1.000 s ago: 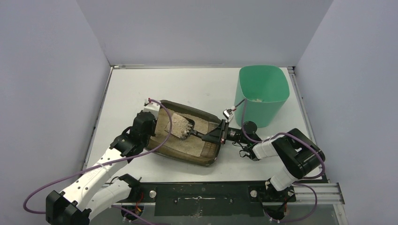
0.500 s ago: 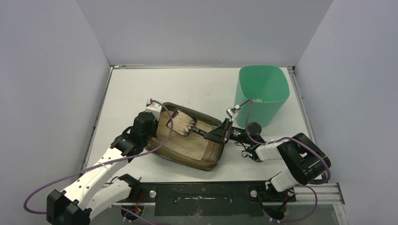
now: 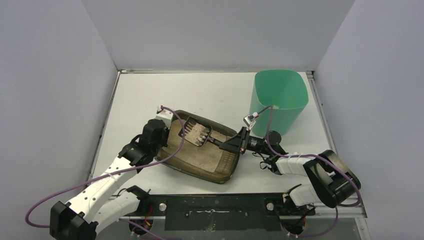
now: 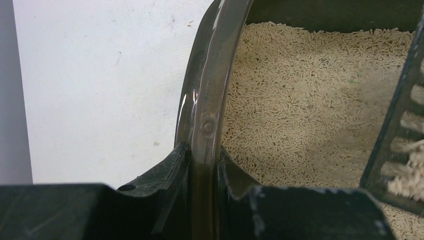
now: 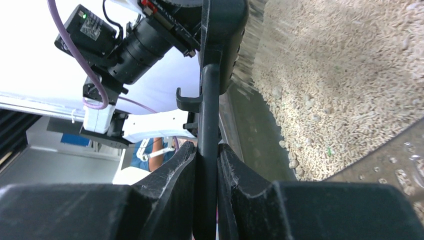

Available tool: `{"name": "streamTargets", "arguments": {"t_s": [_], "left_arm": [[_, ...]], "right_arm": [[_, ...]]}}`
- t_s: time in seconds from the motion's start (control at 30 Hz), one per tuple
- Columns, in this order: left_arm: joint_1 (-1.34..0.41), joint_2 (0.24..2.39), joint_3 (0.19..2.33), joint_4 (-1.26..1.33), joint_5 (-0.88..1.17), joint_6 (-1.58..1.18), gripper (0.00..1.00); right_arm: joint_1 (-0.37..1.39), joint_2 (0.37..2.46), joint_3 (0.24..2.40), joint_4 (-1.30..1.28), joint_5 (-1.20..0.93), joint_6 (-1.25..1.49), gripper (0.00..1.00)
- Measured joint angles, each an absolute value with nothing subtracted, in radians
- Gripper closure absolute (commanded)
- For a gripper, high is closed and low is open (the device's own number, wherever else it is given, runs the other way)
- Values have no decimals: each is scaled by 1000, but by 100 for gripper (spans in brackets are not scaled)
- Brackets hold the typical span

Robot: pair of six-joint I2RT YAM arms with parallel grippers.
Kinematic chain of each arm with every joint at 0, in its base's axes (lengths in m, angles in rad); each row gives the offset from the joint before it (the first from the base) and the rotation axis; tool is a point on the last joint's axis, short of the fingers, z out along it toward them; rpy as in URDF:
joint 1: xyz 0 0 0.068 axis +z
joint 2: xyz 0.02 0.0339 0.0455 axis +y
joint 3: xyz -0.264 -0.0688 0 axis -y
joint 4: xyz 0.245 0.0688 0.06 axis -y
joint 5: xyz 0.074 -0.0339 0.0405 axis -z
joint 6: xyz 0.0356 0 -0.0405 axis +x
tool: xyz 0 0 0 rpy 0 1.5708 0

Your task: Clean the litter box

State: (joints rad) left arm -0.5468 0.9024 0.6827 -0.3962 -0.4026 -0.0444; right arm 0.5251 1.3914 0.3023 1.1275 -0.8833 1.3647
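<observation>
The litter box (image 3: pixel 226 169), a shallow dark tray of beige granules (image 4: pixel 310 100), lies mid-table. My left gripper (image 3: pixel 163 136) is shut on its left rim (image 4: pixel 212 75), which runs up between the fingers (image 4: pixel 204 165). My right gripper (image 3: pixel 234 145) is shut on the thin black handle (image 5: pixel 209 110) of the slotted scoop (image 3: pixel 196 131). The scoop's head hangs over the far left part of the box with pale litter on its slots. The scoop's edge (image 4: pixel 395 145) shows at the right of the left wrist view. Granules (image 5: pixel 340 90) lie below the scoop in the right wrist view.
A tall mint-green bin (image 3: pixel 280 100) stands at the back right, just beyond my right wrist. Purple cables loop from both arms. White walls close the table on three sides. The left arm's camera housing (image 5: pixel 135 45) shows past the scoop.
The scoop rose out of the litter and shifted slightly toward the back right, and the heap on it thinned as granules fell through. The right arm's elbow swung right. Both grips are unchanged.
</observation>
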Motion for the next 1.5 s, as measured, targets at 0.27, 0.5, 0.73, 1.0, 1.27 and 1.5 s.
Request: {"name": "streamTargets", "arguments": {"t_s": [0.27,0.5,0.73,1.0,1.27,1.5], "left_arm": [[-546,903,683,-396,-384,-44,100],[-546,915,683,-397,-367,-45,100],[-546,937,683,-397,-356,-50,100],[-546,952,683,-397,-354,-59,100],[-546,970,683,-397,-354,-70,100],[-546,980,683,-396,-353,-75,100]], "right_arm": [[494,1351,282,1074,-899,1368,100],[495,1324,282,1027,-909,1357,100],[501,1303,294,960,-919,1332,100],[492,1279,308,871,-926,1291,100],[464,1322,295,969,-953,1346,100],[472,1385,271,1047,-974,1406,100]]}}
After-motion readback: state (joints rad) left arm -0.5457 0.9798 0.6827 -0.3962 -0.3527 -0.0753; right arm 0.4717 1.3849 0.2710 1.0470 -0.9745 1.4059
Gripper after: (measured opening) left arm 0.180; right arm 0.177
